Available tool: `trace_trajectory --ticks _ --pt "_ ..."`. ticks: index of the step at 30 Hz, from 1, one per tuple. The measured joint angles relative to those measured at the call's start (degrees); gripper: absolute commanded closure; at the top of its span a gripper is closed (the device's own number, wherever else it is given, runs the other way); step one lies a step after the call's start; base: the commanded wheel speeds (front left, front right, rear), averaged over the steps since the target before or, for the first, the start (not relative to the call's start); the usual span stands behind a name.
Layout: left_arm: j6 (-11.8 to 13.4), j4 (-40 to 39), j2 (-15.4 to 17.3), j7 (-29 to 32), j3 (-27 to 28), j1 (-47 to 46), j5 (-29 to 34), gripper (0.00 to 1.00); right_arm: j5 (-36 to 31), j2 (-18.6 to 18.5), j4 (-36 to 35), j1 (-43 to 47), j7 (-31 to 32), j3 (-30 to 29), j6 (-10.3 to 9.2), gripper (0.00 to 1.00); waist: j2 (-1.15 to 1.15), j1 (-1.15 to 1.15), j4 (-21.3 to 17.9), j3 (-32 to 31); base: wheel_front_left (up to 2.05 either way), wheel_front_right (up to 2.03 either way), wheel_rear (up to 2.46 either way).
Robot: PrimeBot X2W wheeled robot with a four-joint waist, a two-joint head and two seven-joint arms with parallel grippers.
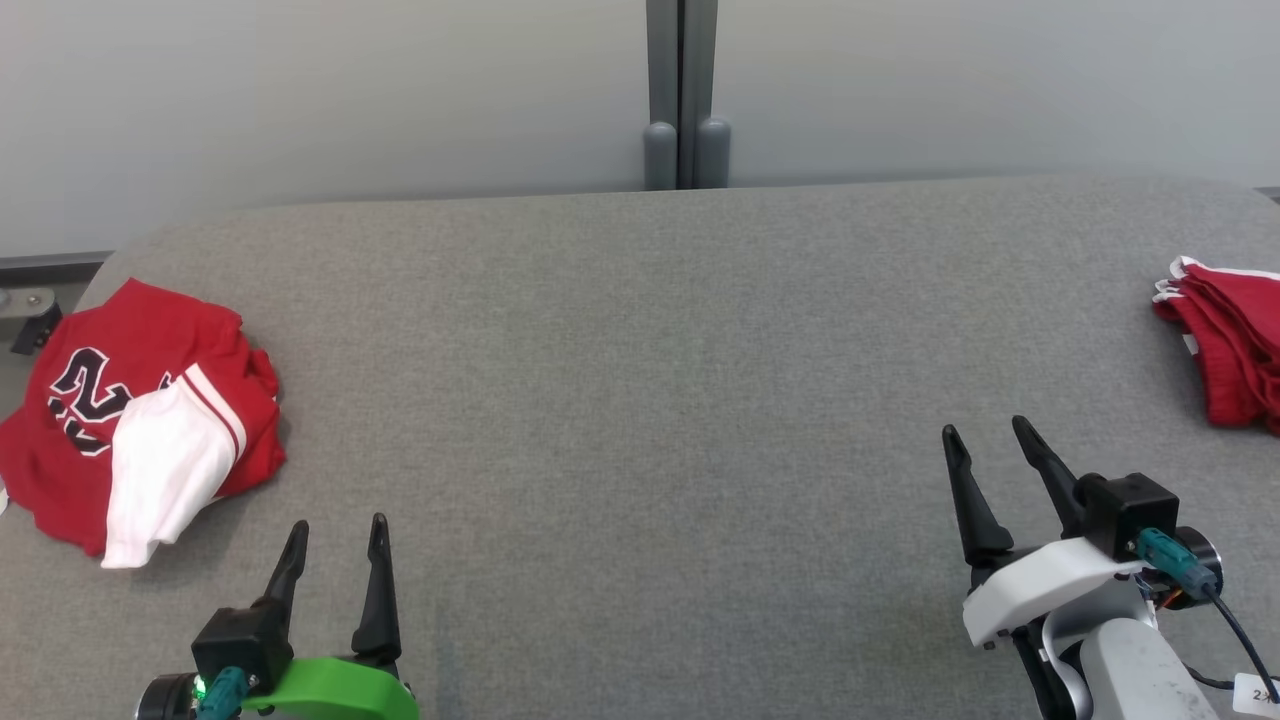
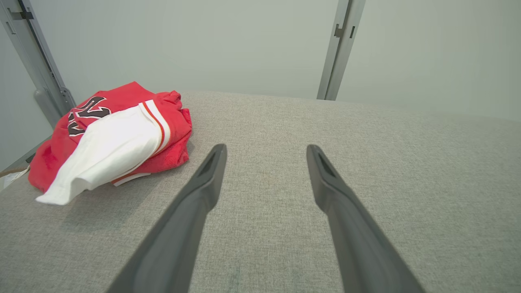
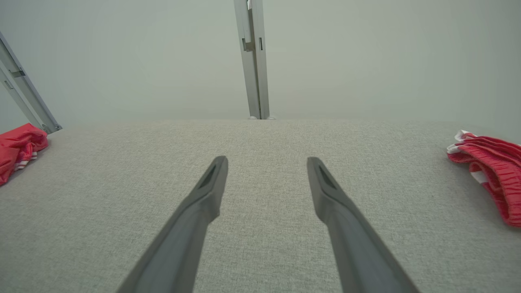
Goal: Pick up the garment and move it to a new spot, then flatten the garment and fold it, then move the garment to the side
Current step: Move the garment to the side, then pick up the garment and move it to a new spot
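Note:
A crumpled red garment (image 1: 90, 400) with a black number and a white sleeve lies at the table's left edge; the left wrist view has the garment (image 2: 118, 134) at its upper left, and the right wrist view has the garment (image 3: 18, 148) at its left edge. My left gripper (image 1: 338, 530) stands open near the front edge, just right of the garment and apart from it, fingers (image 2: 203, 183) empty. My right gripper (image 1: 985, 428) is open over bare table at the lower right, fingers (image 3: 209, 187) holding nothing.
Folded red clothing with white trim (image 1: 1230, 340) lies at the table's right edge (image 3: 492, 171). The grey fabric table (image 1: 640, 350) is bounded behind by a pale wall with a grey post (image 1: 682, 95).

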Motion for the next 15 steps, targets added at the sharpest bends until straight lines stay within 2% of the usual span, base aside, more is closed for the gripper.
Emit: trace_trajectory --ticks 9,15 --pt "0.00 0.16 -0.10 0.00 -0.63 -0.38 -0.77 0.00 -0.05 -0.02 0.89 -0.09 0.00 1.59 0.00 0.00 0.00 0.00 2.68 0.56 0.00 0.00 0.00" --pt "0.00 1.31 -0.15 0.00 0.52 -1.59 -1.53 0.00 1.02 -0.01 1.68 -0.32 0.00 3.82 0.00 0.00 0.00 0.00 7.59 1.27 0.00 0.00 0.00"
